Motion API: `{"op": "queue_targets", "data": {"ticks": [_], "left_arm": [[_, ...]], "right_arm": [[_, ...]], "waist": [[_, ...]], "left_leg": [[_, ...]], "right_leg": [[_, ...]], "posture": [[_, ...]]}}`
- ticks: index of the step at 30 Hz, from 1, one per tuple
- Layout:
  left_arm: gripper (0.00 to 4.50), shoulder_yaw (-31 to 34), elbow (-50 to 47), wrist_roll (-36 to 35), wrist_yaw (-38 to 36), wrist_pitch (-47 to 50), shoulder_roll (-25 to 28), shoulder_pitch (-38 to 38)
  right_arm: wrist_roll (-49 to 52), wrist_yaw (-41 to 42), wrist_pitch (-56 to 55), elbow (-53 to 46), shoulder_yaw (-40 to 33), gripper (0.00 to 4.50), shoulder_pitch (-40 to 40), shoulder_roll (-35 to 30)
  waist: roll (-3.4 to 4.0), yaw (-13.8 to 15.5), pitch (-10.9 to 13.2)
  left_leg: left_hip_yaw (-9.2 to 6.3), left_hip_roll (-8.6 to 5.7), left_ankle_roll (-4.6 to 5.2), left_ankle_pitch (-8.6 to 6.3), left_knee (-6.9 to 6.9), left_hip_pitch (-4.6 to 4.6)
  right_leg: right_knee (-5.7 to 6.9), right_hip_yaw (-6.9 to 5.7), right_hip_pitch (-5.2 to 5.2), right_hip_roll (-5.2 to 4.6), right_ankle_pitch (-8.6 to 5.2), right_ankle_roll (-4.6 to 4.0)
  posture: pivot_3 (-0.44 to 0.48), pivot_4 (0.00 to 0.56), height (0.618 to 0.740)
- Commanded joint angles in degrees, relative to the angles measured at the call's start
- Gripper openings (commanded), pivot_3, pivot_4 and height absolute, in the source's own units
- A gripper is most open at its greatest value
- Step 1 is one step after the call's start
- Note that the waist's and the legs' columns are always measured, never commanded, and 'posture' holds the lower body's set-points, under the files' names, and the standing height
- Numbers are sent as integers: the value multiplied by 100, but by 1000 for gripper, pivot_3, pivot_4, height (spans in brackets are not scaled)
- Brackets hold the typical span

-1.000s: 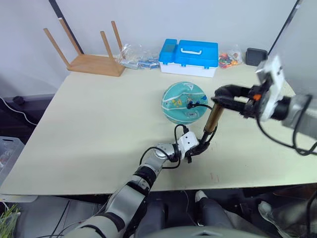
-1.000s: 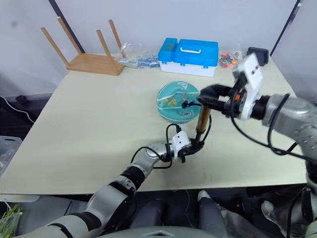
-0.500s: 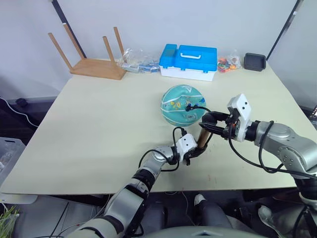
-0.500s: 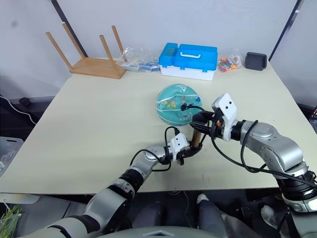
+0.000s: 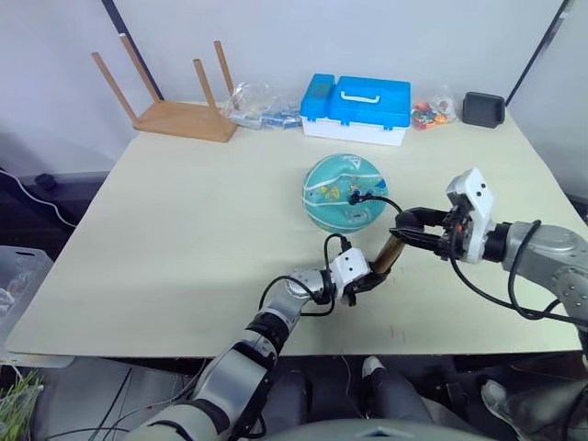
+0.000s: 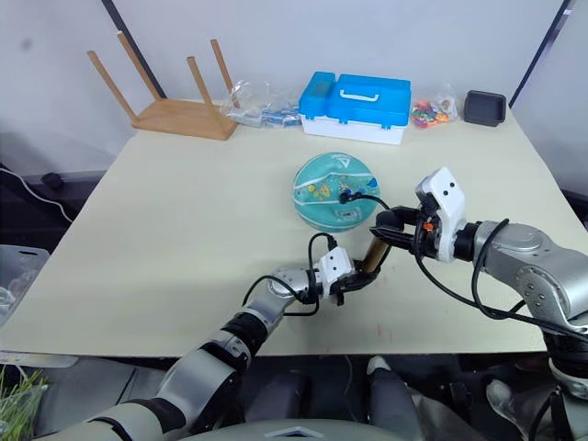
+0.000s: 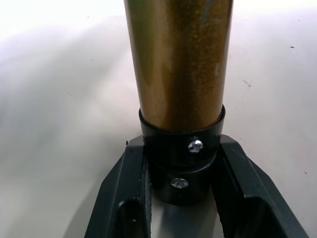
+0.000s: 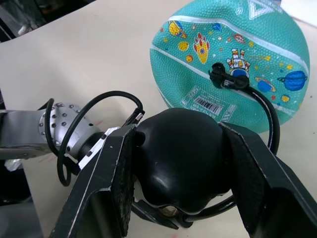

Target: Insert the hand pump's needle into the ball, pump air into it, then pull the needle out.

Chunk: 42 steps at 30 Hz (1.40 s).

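Observation:
The teal ball (image 5: 343,190) with cartoon prints lies on the table's middle. A thin black hose (image 5: 384,199) runs from the hand pump to a black fitting (image 8: 228,80) stuck in the ball; the needle itself is hidden inside. The bronze hand pump (image 5: 387,257) leans tilted just in front of the ball. My left gripper (image 5: 366,280) is shut on its black bottom cap (image 7: 181,166). My right gripper (image 5: 411,226) is shut on the black knob at the pump's top.
A blue and white case (image 5: 356,107) stands at the back, with a plastic bag (image 5: 253,106) to its left and an upturned wooden stool (image 5: 175,101) further left. Small colourful items (image 5: 430,111) and a black box (image 5: 483,107) sit at the back right.
My right gripper swung down with the knob from high over the ball, then rose slightly and drew rightward, leaving the pump more tilted. The camera has shifted a little.

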Motion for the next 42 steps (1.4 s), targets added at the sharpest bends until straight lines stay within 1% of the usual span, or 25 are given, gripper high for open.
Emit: {"op": "queue_targets", "data": {"ticks": [1, 7, 12, 18, 23, 27, 31, 33, 35, 38, 41, 42], "left_arm": [[1123, -147, 198, 176, -283, 157, 8, 173], [1123, -191, 188, 149, -630, 155, -50, 155], [1123, -164, 207, 133, -752, 87, -66, 129], [1123, -125, 91, 73, -800, 114, -93, 73], [1123, -109, 64, 86, -785, 196, -83, 25], [1122, -164, 145, 199, -706, 277, -55, -16], [1122, -209, 298, 332, -624, 285, 0, 3], [1122, -211, 332, 359, -622, 276, 17, 27], [1122, -216, 334, 379, -627, 260, 43, 60], [1122, -208, 328, 384, -632, 248, 74, 87], [1122, -197, 342, 386, -615, 249, 87, 80], [1122, -189, 347, 382, -602, 253, 90, 76]], "right_arm": [[94, -249, 214, -261, -549, 2048, -153, -178], [327, -382, 484, -407, -876, 2048, -279, -260], [547, -486, 675, -494, -1056, 2048, -373, -321], [583, -562, 739, -611, -1044, 2048, -275, -367], [643, -573, 739, -659, -1263, 2048, -204, -511], [926, -553, 799, -632, -1733, 2048, -261, -754], [1709, -750, 1072, -448, -2439, 2048, -765, -1115], [2027, -857, 1179, -343, -2610, 2048, -992, -1287], [2186, -981, 1251, -285, -2620, 2048, -1124, -1401], [2175, -1071, 1287, -306, -2395, 2048, -1145, -1515], [1825, -1083, 1178, -434, -1899, 2048, -772, -1370], [1720, -1124, 1106, -456, -1689, 2048, -615, -1183]], "waist": [[8, 13, 15], [6, 20, 42], [5, 24, 55], [8, 25, 56], [12, 24, 61], [14, 22, 68], [10, 24, 104], [14, 26, 118], [7, 29, 123], [3, 29, 126], [2, 22, 126], [-4, 21, 122]], "left_leg": [[-2, -8, 0, 0, -1, -6], [-14, -58, -1, 0, -1, -25], [-44, -98, -5, 3, 0, -42], [-114, -114, -38, 23, 2, -75], [-157, -127, -66, 42, 4, -92], [-156, -132, -67, 44, 8, -92], [-147, -139, -66, 45, 13, -88], [-139, -142, -66, 46, 17, -85], [-140, -142, -65, 47, 18, -82], [-141, -141, -64, 49, 18, -81], [-131, -141, -62, 50, 18, -75], [-128, -141, -62, 50, 18, -73]], "right_leg": [[0, -4, 0, -11, -2, 3], [-3, -17, -1, -65, -28, 47], [-2, -39, -1, -105, -40, 66], [-2, -103, -5, -121, -44, 63], [6, -158, -7, -131, -46, 59], [15, -163, -6, -133, -47, 59], [26, -155, -7, -140, -46, 59], [43, -147, -10, -144, -46, 59], [48, -147, -10, -144, -47, 59], [55, -147, -11, -142, -47, 59], [61, -138, -11, -143, -48, 61], [65, -135, -11, -143, -50, 64]], "posture": [[0, 150, 740], [0, 150, 740], [0, 150, 740], [0, 150, 740], [0, 150, 740], [0, 150, 740], [0, 150, 740], [0, 150, 740], [0, 150, 740], [0, 150, 740], [0, 150, 740], [0, 150, 740]]}}
